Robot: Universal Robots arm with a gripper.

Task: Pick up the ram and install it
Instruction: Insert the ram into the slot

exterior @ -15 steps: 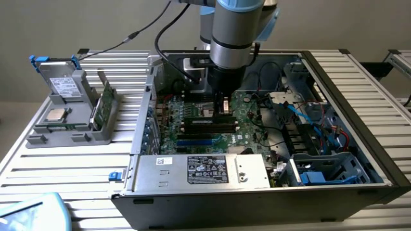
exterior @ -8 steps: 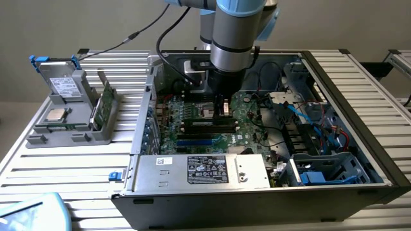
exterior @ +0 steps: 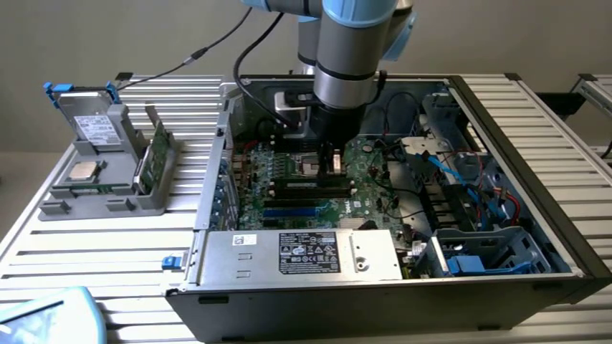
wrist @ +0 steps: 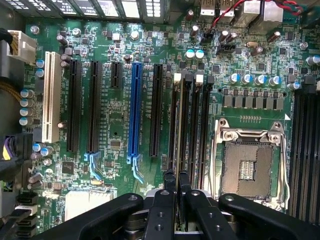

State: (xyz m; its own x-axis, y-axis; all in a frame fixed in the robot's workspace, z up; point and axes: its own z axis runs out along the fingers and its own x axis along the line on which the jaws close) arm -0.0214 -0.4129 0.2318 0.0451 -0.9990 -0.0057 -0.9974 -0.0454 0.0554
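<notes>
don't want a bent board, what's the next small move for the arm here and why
Probably a short, straight push down. The jaws are shut on the ram, which stands on edge, lined up lengthwise with the memory slots beside the empty processor socket. I cannot tell whether it has seated yet.

From where I stand, the gripper (exterior: pixel 333 165), clamped on the ram (wrist: pixel 178 130), works in a tight well. In the exterior view the case wall (exterior: pixel 222 136) blocks 9 o'clock, loose cables (exterior: pixel 449 168) crowd 3 o'clock and the power supply (exterior: pixel 297 254) bars 6 o'clock. The only way in is through the case's open top.
</notes>
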